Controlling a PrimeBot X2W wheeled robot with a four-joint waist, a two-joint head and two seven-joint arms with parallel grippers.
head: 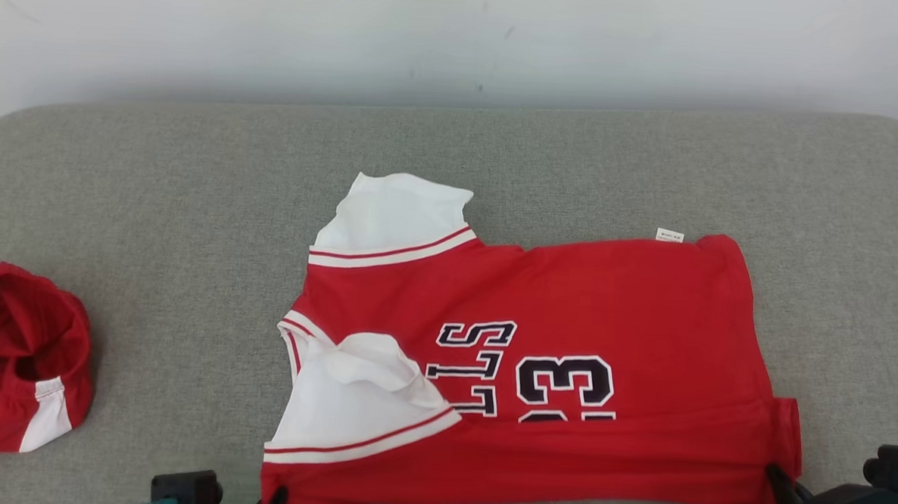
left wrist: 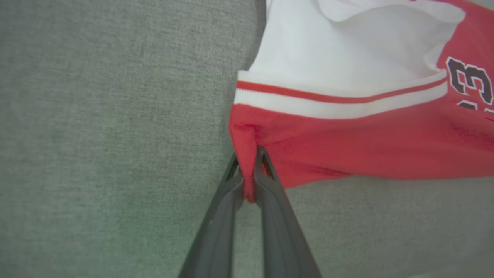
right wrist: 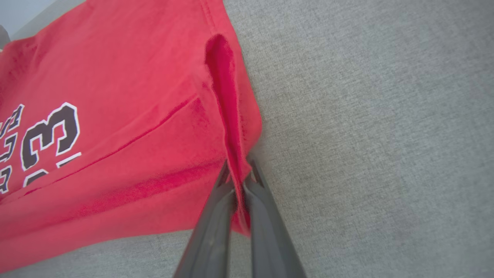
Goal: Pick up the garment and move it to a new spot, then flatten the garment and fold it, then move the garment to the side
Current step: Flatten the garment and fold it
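Note:
The garment (head: 568, 303) is a red jersey with white sleeves and dark lettering, lying spread on the grey padded table (head: 194, 195), its near edge folded over. My left gripper (head: 275, 498) is shut on its near-left corner, just below the white sleeve band. In the left wrist view the fingers (left wrist: 266, 181) pinch a ridge of red cloth of the garment (left wrist: 366, 143). My right gripper (head: 776, 478) is shut on the near-right corner. The right wrist view shows that gripper (right wrist: 239, 170) clamping a raised fold of the garment (right wrist: 135, 96).
A second red piece of clothing with a white stripe (head: 19, 369) lies bunched at the table's left edge. A pale wall (head: 428, 31) rises behind the table's far edge. Bare grey padding surrounds the jersey on the far side and to the right.

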